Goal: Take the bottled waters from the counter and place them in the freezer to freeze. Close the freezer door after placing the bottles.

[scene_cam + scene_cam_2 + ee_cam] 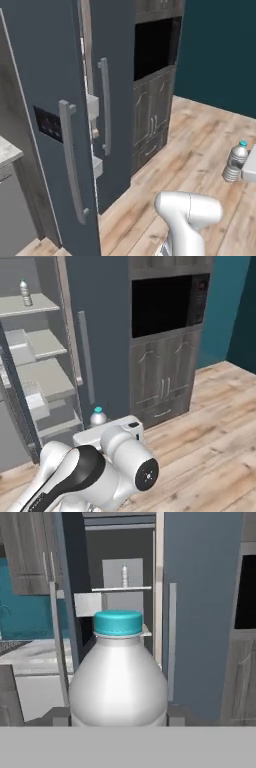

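My gripper (pixel 118 717) is shut on one bottled water (pixel 118 682), a clear ribbed bottle with a light blue cap, held upright in the air in front of the freezer (pixel 125 547). The same bottle shows at the right edge of the left base view (pixel 236 161), and its cap peeks over my arm (pixel 98 415). A second bottled water (pixel 24 293) stands on an upper freezer shelf (pixel 30 306), small and far in the hand view (pixel 124 576). The freezer door (pixel 45 65) stands open to the left, with white bins (pixel 35 398) on its inner side. A corner of the counter (pixel 7 150) shows at the left.
The adjoining dark panel (pixel 100 331) with its bar handle (pixel 85 351) is shut, right of the open compartment. A dark built-in oven niche (pixel 167 303) sits above grey cabinet doors (pixel 162 381). Wood floor (pixel 215 421) spreads to the right, before a teal wall (pixel 220 50).
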Motion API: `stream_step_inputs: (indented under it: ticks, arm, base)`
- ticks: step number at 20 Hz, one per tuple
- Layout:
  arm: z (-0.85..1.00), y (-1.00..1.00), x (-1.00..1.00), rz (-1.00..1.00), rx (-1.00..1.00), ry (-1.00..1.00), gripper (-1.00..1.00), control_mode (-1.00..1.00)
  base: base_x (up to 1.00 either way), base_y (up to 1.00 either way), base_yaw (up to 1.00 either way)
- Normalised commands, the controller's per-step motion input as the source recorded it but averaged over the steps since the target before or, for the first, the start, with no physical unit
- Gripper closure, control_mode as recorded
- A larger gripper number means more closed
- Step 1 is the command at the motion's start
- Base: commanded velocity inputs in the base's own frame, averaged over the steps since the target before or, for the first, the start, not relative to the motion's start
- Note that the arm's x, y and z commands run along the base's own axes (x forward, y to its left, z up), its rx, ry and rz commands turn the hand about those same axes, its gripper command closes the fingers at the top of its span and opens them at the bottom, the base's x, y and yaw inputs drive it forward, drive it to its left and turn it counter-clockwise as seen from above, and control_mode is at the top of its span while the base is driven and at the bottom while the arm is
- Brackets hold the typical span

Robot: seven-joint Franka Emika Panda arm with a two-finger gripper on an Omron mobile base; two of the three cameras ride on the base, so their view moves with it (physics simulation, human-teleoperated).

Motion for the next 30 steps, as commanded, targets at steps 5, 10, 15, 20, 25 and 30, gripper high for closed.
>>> stream_step_inputs:
  ticks: [5, 10, 15, 20, 25, 30]
  arm:
    - [0.0, 0.0, 0.0, 0.0, 0.0, 0.0, 1.0, 1.0]
    - [0.0, 0.0, 0.0, 0.0, 0.0, 0.0, 1.0, 1.0]
    - [0.0, 0.0, 0.0, 0.0, 0.0, 0.0, 1.0, 1.0]
    - [0.0, 0.0, 0.0, 0.0, 0.0, 0.0, 1.0, 1.0]
    - [0.0, 0.0, 0.0, 0.0, 0.0, 0.0, 1.0, 1.0]
    - [0.0, 0.0, 0.0, 0.0, 0.0, 0.0, 1.0, 1.0]
  base:
    - [0.66, -0.64, 0.65]
    - [0.42, -0.99, 0.67]
    - [0.14, -0.76, 0.69]
    - [0.0, -0.22, 0.64]
    - [0.1, 0.0, 0.57]
    - [0.31, -0.17, 0.43]
